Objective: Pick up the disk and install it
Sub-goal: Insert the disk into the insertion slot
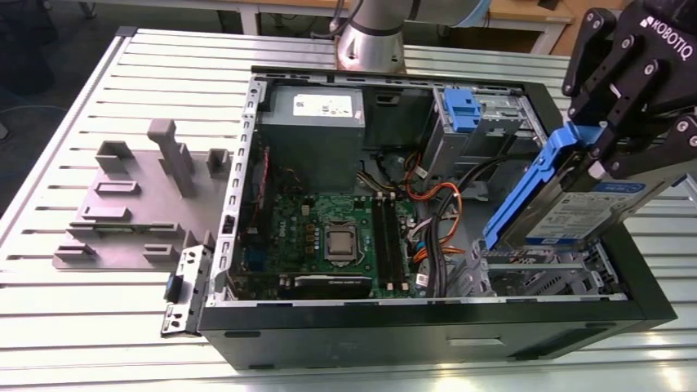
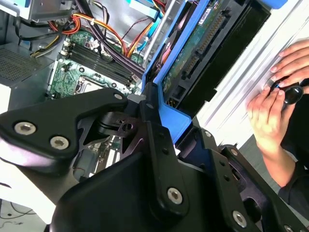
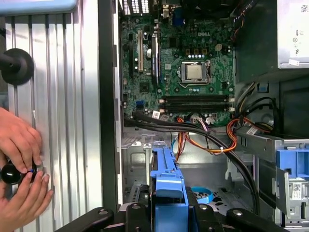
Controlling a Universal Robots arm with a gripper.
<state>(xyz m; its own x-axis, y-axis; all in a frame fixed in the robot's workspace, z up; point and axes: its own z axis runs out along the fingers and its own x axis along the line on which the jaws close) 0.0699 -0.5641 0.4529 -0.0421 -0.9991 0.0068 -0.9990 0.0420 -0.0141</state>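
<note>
Clamped on the disk: the hand, at two o'clock of the exterior view, fingers pressed against the blue carrier from both sides, no gap showing. Held tilted, label side outward, upper end in the grip, lower end dipping toward the metal drive cage at the four o'clock corner of the black case. Not yet seated, and whether touching the cage cannot be told.

Close under the disk's lower end, the case's rim and the cage's sheet-metal edges. At nine o'clock from the disk, orange and black cables bunched between cage and motherboard. Open well above the motherboard, free of tall parts. At twelve o'clock inside the case, a blue bracket on the bay, with the grey power supply just beside it toward eleven.

On the slatted worktop at nine o'clock, a grey fixture plate, close beside the case. In the first wrist view, a person's fingers closed round a black knob, resting on the worktop just outside the case wall.
</note>
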